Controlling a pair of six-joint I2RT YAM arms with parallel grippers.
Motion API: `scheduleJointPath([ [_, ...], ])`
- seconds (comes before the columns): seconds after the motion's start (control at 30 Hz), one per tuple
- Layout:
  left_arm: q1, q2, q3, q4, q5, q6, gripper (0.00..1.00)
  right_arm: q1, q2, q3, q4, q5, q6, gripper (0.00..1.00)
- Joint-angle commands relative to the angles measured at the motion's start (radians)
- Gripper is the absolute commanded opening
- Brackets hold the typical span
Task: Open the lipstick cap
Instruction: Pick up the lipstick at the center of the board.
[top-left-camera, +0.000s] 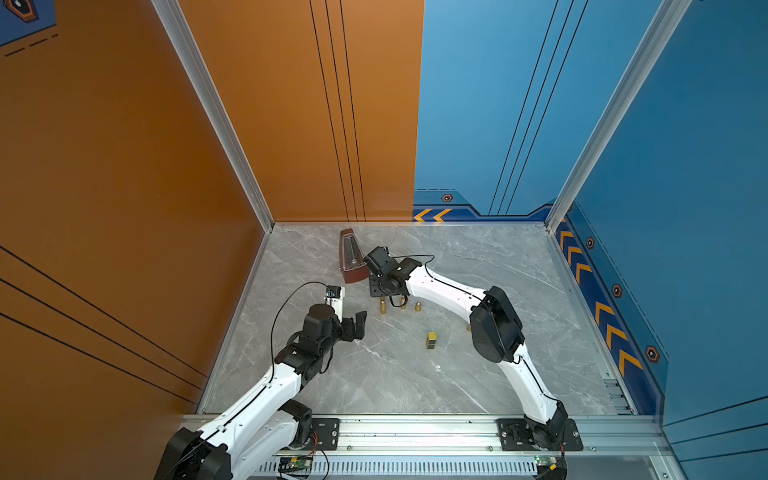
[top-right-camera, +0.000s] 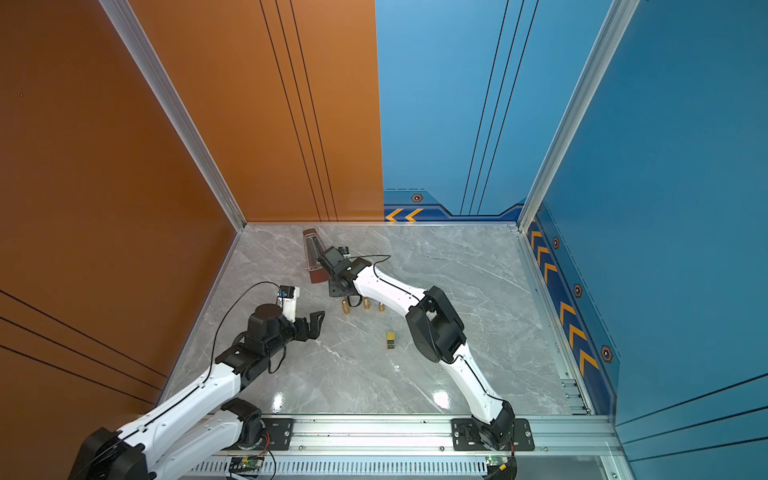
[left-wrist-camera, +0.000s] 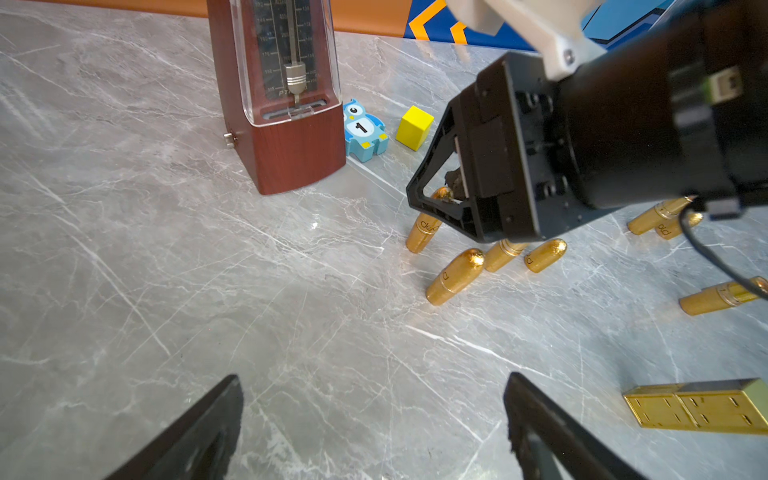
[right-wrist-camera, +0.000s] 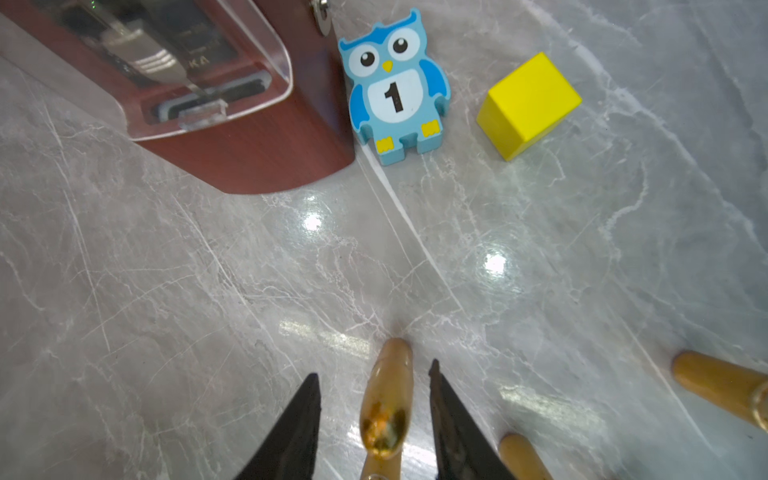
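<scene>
Open marble table (top-left-camera: 395, 382) fills the lower centre of a top view, edged by the front rail (top-left-camera: 415, 430) and the walls. The right arm bends toward frame centre beside the metronome (top-left-camera: 352, 257). The right gripper (right-wrist-camera: 374, 369) has its jaws apart, straddling a standing gold lipstick (right-wrist-camera: 386, 399) with gaps either side. The left gripper (left-wrist-camera: 373, 377) hovers spread wide, centre-left.

Robot lab cell — aluminium frame (top-left-camera: 212, 104), printed wall panels (top-left-camera: 291, 104), marble-look tabletop (top-left-camera: 374, 374).

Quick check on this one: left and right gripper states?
Left gripper: open, empty.
Right gripper: open, jaws either side of a standing gold lipstick, gaps showing.
</scene>
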Motion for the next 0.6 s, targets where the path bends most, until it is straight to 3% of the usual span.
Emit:
scheduleJointPath([
  [0.0, 0.010, -0.013, 0.020, -0.011, -0.020, -0.016, 0.99, -0.006, 0.030, 0.034, -0.046, 0.012, 0.002, 0.43],
  [0.57, 0.012, -0.010, 0.015, -0.001, -0.017, -0.026, 0.99, -0.024, 0.086, 0.065, -0.049, -0.011, 0.007, 0.24],
])
